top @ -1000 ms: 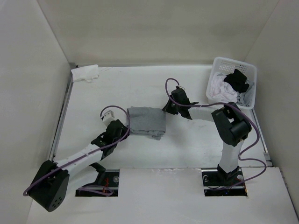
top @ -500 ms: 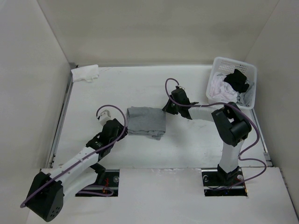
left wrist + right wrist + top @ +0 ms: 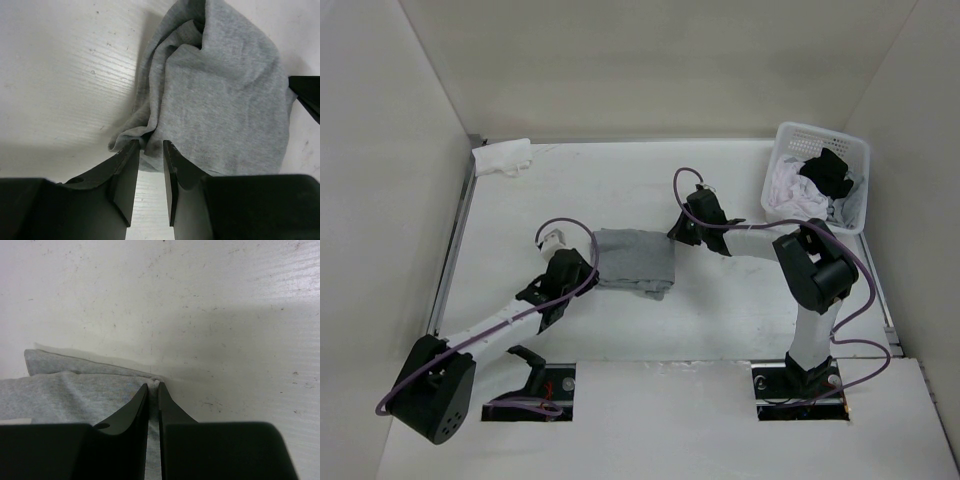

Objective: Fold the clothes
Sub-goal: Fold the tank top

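Fabric first, from above: the grey top (image 3: 635, 262) lies folded into a compact block on the table (image 3: 720, 310). The basket (image 3: 817, 175) of white and black clothes stands well apart from it, off to its far right. A white cloth (image 3: 502, 157) lies well apart off its far left. The left gripper (image 3: 584, 272) sits at the top's left edge and the right gripper (image 3: 677, 234) at its far right corner. The arms flank the top, most likely so that one end can be pinned or lifted while the other is worked into the next fold.

Left wrist view: the fingers (image 3: 125, 165) stand a narrow slot apart, tips at the top's rumpled near edge. A lip of the hem sits at the mouth of the slot and touches the tips. Bare table shows through the gap lower down, so I judge this gripper parted and not clamped, placed to take that loose edge.

Right wrist view: the fingers (image 3: 136, 407) are all but together, with a thin edge of the top nipped between their tips, low against the table. That grip at the flat, layered corner probably anchors the fold.
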Robot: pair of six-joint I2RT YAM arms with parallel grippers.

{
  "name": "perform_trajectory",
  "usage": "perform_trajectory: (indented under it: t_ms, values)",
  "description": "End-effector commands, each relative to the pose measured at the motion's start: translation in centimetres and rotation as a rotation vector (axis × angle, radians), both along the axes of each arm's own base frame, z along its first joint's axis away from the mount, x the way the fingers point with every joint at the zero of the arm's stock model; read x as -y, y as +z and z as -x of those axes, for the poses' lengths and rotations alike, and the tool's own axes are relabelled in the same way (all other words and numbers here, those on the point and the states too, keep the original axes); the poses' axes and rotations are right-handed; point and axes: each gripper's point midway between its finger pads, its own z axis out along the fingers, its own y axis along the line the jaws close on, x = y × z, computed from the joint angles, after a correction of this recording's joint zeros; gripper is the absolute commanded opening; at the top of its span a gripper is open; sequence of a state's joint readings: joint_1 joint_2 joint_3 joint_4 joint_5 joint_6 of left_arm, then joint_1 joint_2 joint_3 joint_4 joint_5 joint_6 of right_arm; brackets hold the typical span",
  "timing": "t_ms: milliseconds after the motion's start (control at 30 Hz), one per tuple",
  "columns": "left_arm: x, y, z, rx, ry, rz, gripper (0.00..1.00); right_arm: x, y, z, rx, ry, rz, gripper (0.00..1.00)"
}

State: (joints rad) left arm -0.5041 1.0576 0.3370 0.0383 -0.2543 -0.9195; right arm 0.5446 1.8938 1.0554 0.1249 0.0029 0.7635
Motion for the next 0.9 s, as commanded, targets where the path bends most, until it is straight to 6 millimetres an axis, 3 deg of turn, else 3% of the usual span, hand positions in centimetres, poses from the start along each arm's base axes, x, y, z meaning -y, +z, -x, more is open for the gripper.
perform_trajectory:
  t_ms: [0, 300, 533, 733, 867]
  values:
    - [1.3, 3.4, -2.0, 0.109, -0.015, 0.063, 0.24, -1.2, 3.0, -0.7, 0.079, 0.026, -0.048, 0.11]
    - [0.6, 1.5, -1.6, 0.072, 0.001, 0.046, 0.09, -1.2, 2.8, -0.7, 0.076, 0.025, -0.047, 0.08]
    - [-2.0, -0.1, 0.0, 0.049, 0.09, 0.068, 0.0, -0.2, 3.3, -0.8, 0.087, -0.003, -0.055, 0.05]
    - [-2.9, -1.2, 1.0, 0.026, 0.119, 0.095, 0.02, 0.1, 3.4, -1.0, 0.09, -0.009, -0.063, 0.05]
    - [-2.6, -1.5, 1.2, 0.011, 0.113, 0.103, 0.17, -0.2, 3.2, -1.0, 0.085, -0.002, -0.062, 0.08]
